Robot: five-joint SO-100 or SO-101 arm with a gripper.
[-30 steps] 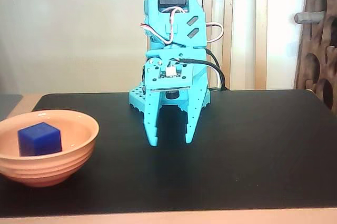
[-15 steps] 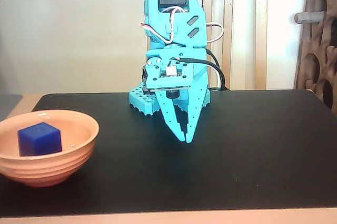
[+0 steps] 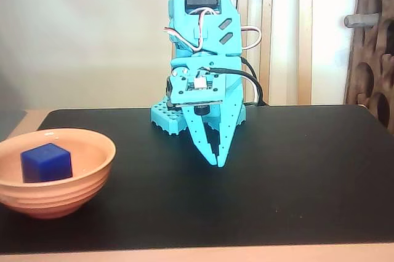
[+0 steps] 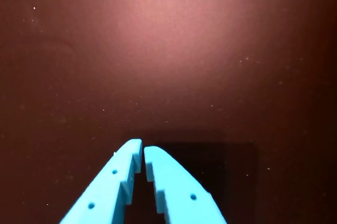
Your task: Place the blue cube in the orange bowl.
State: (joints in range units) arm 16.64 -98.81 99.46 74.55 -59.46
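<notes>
The blue cube (image 3: 46, 162) lies inside the orange bowl (image 3: 55, 191), which stands on the black mat at the front left of the fixed view. My turquoise gripper (image 3: 217, 162) hangs tip-down over the middle of the mat, well to the right of the bowl, shut with nothing between its fingers. The wrist view shows the two fingertips of the gripper (image 4: 142, 149) nearly touching over bare dark mat; cube and bowl are out of that view.
The black mat (image 3: 295, 176) covers most of the table, with a pale table edge in front. The arm's turquoise base (image 3: 169, 116) stands behind the gripper. A dark wooden rack (image 3: 372, 47) stands at the far right.
The gripper's fingers went from spread apart one second ago to shut half a second ago. Nothing has moved since. The cube stays in the bowl.
</notes>
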